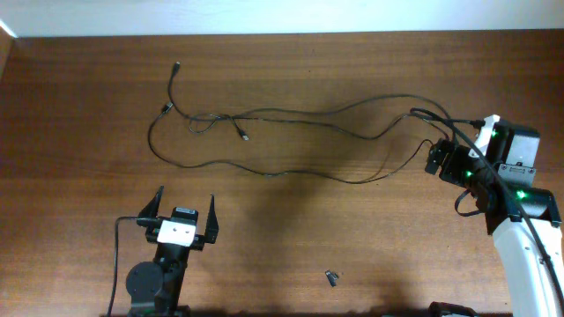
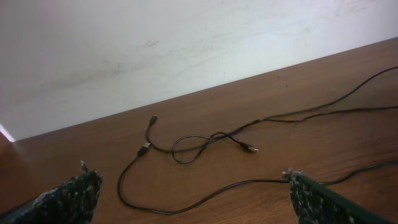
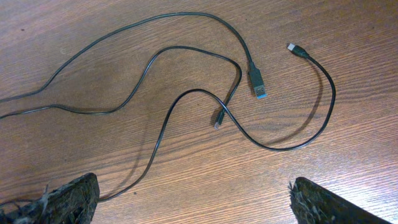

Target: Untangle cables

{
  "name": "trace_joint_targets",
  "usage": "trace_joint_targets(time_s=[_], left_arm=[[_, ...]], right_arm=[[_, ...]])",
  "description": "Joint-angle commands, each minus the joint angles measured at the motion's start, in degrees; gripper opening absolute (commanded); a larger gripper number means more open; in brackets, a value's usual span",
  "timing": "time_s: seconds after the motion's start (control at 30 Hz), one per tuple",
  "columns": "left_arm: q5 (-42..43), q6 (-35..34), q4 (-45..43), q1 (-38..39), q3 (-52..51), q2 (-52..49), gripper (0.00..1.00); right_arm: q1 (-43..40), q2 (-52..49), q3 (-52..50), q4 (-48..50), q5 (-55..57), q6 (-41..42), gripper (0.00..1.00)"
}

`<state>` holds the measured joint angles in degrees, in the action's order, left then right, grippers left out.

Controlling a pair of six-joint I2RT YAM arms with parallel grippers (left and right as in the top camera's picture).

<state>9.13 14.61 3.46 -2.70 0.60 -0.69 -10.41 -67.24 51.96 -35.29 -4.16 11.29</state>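
Several thin black cables [image 1: 291,114] lie tangled across the far half of the wooden table, from small plugs at the left [image 1: 176,66] to the right side. My left gripper [image 1: 186,195] stands open near the front left, apart from the cables; in its wrist view a cable [image 2: 249,182] curves on the wood beyond its open gripper [image 2: 189,180]. My right gripper [image 1: 441,148] hovers open over the cables' right ends. The right wrist view shows a blue-tipped USB plug [image 3: 258,84] and two small plugs ahead of the open gripper [image 3: 193,193], with nothing between the fingers.
A tiny dark clip-like piece [image 1: 332,278] lies near the front middle. A white wall [image 2: 186,50] borders the table's far edge. The right arm's own thicker wires [image 1: 467,198] loop beside its wrist.
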Motion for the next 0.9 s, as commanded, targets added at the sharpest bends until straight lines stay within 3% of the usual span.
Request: trace_joint_targets(time_s=[0.0,0.43,0.63,0.73,0.87], left_arm=[[0.02,0.46,0.46,-0.09,-0.09,0.39,0.99],[0.02,0.46,0.46,-0.07,-0.09,0.39,0.99],[0.02,0.46,0.46,-0.09,-0.09,0.39,0.99],[0.02,0.46,0.46,-0.09,-0.09,0.39,0.99],[0.02,0.46,0.46,-0.09,-0.09,0.39,0.99]], right_arm=[[-0.07,0.00,0.85,0.15,-0.15,-0.35,0.99],[-0.07,-0.13,0.85,0.15,-0.15,-0.33,0.99],[-0.04,7.34,-0.07,-0.31,0.87,0.20,0.99],[-0.07,15.76,-7.87,8.20,-0.04,1.22,0.99],[-0.07,30.93,-26.84,30.05,-4.68,1.25,0.99]])
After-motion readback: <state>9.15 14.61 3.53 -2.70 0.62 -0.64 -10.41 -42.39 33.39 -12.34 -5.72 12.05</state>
